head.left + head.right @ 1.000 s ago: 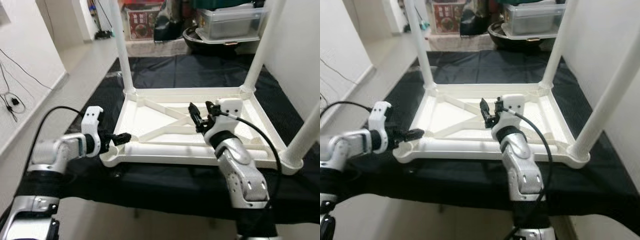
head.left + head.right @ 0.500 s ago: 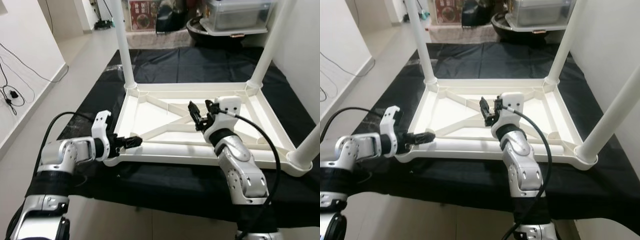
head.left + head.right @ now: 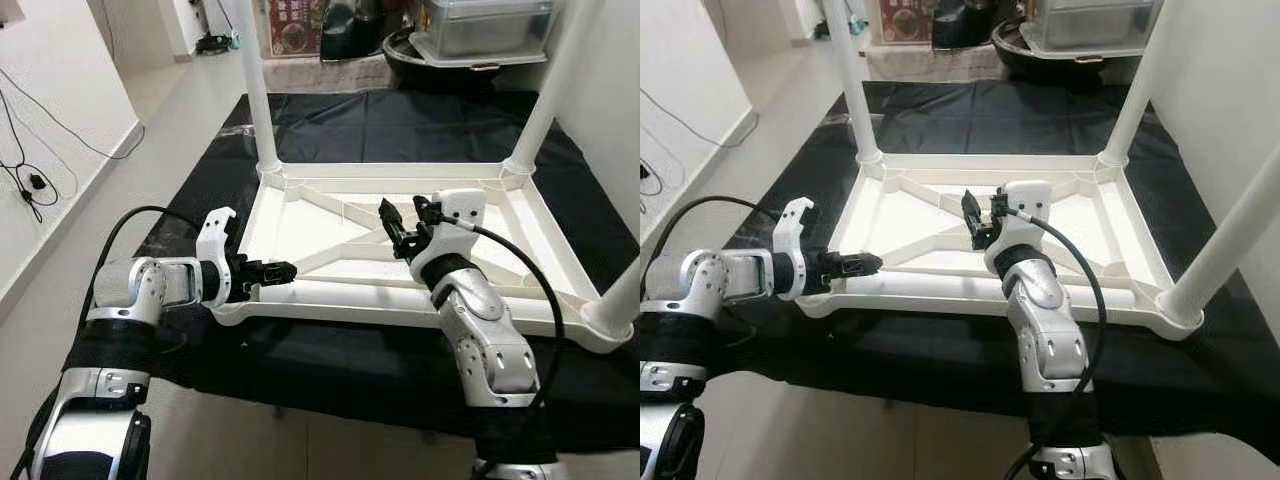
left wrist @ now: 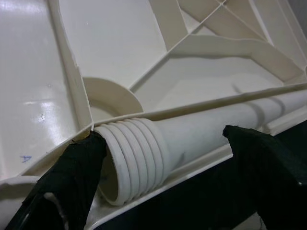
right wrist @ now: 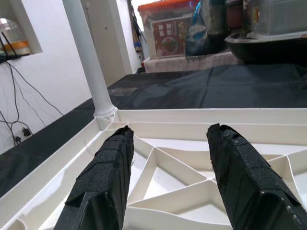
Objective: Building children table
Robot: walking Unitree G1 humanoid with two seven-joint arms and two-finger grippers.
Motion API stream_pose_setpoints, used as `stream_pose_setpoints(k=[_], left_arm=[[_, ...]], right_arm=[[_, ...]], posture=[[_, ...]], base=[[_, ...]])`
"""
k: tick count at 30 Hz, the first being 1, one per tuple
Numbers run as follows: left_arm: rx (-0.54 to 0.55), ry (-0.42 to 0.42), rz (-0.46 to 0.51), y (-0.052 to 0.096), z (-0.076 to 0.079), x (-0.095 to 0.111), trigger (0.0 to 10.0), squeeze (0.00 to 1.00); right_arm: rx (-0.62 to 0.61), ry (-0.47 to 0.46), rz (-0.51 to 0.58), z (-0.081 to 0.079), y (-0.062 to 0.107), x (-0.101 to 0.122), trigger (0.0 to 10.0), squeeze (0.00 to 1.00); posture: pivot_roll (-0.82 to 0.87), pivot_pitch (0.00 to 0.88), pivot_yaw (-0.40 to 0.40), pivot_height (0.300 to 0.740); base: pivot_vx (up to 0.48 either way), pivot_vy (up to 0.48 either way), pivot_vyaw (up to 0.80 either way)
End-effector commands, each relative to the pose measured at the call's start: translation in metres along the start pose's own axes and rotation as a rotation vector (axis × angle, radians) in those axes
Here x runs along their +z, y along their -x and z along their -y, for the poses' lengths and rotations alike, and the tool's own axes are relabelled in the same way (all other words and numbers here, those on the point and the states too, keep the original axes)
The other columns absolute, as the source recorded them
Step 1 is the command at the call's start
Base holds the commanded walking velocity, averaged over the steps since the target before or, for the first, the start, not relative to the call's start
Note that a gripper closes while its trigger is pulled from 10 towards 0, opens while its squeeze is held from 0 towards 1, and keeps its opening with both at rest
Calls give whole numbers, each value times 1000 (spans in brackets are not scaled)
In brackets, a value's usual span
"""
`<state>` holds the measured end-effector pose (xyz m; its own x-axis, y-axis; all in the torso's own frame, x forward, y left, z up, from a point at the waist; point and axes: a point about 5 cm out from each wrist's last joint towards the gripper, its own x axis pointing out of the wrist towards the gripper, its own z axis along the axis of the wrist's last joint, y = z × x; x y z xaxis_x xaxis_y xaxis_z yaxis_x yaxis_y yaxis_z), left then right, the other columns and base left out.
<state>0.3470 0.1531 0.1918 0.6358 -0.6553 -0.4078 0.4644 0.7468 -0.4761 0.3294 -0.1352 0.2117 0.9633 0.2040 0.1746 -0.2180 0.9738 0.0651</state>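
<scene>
Your loose leg (image 3: 400,297), a white tube, lies along the near rail inside the upturned white table (image 3: 330,225), which rests underside-up on the black cloth (image 3: 400,120) over the tabletop. Its ribbed threaded end (image 4: 132,160) points left, just beside the near left corner socket (image 4: 108,98). Your left hand (image 3: 280,270) sits at that end with one finger (image 4: 72,172) on either side of the threads; the fingers are spread wider than the tube, and you cannot tell whether they touch it. Your right hand (image 3: 403,220) hovers over the diagonal ribs (image 3: 335,225) in the middle of the underside, fingers (image 5: 108,177) apart and empty, well clear of the loose leg.

Against the picture from a second ago, your left hand has come in from outside the near left corner, over the rim, to the threaded end. The right hand has kept its place over the ribs. The whole scene has also shifted in view, which is the camera moving.

Three legs already stand upright: far left (image 3: 257,90), far right (image 3: 545,90) and near right (image 3: 620,300). The near left corner sits close to the left edge of the cloth, with bare floor (image 3: 170,110) beyond. A storage bin (image 3: 485,25) and clutter lie past the far edge, and a white wall (image 3: 610,90) runs close along the right.
</scene>
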Motion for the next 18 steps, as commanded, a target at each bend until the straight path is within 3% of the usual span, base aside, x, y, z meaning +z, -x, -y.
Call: stream_pose_setpoints(k=[1,12,16,18], left_arm=[[-12,-11,-32,-2,6,-1,10000,0],[-14,30,-82,-13,7,-20,10000,0],[-22,44,-60,-15,4,-22,10000,0],[-60,59,5,-14,2,-22,10000,0]], right_arm=[[4,-13,-4,-3,-1,-2,10000,0],[-10,-6,6,1,0,2,10000,0],[-12,-2,9,1,0,3,10000,0],[-11,-1,14,1,0,5,10000,0]], posture=[[117,107,25,740],[109,113,28,740],[104,116,31,740],[98,118,30,740]], base=[[0,0,0],[0,0,0],[0,0,0],[0,0,0]])
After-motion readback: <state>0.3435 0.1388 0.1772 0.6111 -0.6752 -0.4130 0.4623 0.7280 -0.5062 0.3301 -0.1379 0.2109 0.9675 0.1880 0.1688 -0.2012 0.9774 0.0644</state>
